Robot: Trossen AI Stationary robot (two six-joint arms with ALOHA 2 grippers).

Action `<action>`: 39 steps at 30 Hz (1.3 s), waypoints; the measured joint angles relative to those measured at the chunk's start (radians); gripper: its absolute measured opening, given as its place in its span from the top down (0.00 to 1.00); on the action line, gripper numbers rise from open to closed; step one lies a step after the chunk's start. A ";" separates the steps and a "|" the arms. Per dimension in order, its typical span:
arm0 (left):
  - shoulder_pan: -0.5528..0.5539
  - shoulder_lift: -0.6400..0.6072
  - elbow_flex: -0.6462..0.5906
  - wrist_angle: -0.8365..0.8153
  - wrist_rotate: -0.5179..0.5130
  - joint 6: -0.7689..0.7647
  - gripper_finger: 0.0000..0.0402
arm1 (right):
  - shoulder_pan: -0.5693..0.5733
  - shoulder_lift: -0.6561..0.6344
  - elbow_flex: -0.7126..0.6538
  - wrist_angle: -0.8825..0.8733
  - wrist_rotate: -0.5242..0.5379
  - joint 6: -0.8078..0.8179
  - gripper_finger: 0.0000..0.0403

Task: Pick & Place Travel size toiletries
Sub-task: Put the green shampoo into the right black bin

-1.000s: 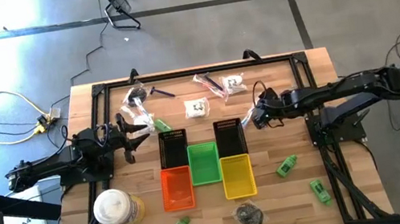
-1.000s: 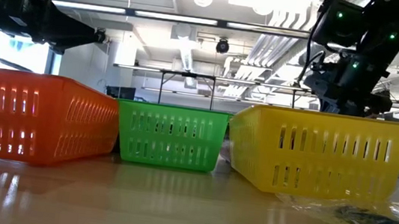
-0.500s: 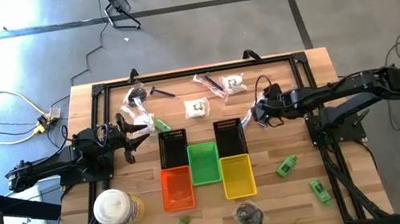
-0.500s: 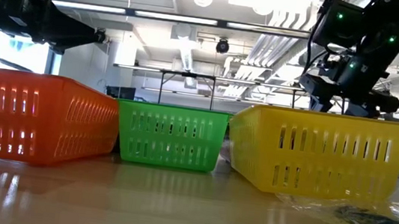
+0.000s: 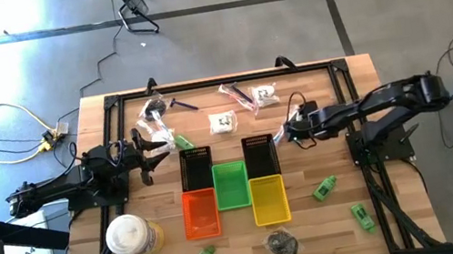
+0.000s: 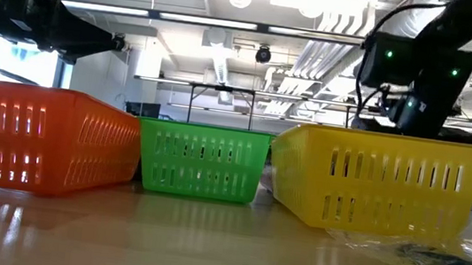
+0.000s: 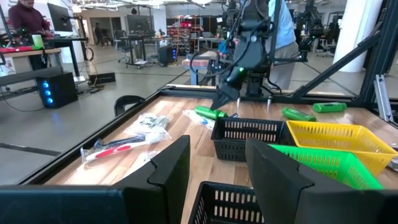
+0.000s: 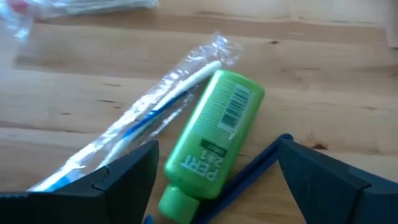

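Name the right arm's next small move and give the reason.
Probably lower the right end effector straight down and close on the green bottle. Its fingers stand open on either side of the bottle, which lies flat on the table against a wrapped toothbrush. Centring on the bottle should avoid pinching the wrapper. The left end effector waits open.

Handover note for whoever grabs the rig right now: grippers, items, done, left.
Right gripper: open, low over a green bottle lying beside a wrapped toothbrush and a blue stick, next to the right black basket. Nothing gripped yet.
Left gripper: open, empty, waiting left of the left black basket.
Items: all loose on the table. Wrapped pieces along the far edge, green bottles near the front and right, a dark packet at the front.
Done: no item seen in the orange, green or yellow basket.
Left: grip the bottle, place it, then the rest.
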 joint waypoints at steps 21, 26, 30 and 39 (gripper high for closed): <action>0.000 0.000 0.000 0.000 -0.001 0.000 0.62 | -0.022 0.153 0.000 0.130 0.020 0.042 0.35; 0.000 0.000 0.000 0.000 -0.001 0.000 0.62 | -0.021 0.153 0.000 0.130 0.012 0.041 0.42; 0.000 0.000 0.000 0.000 -0.001 0.000 0.62 | -0.022 0.153 0.000 0.130 0.012 0.040 0.49; 0.000 0.000 0.000 0.000 -0.004 0.000 0.62 | -0.021 0.153 0.000 0.130 0.013 0.039 0.56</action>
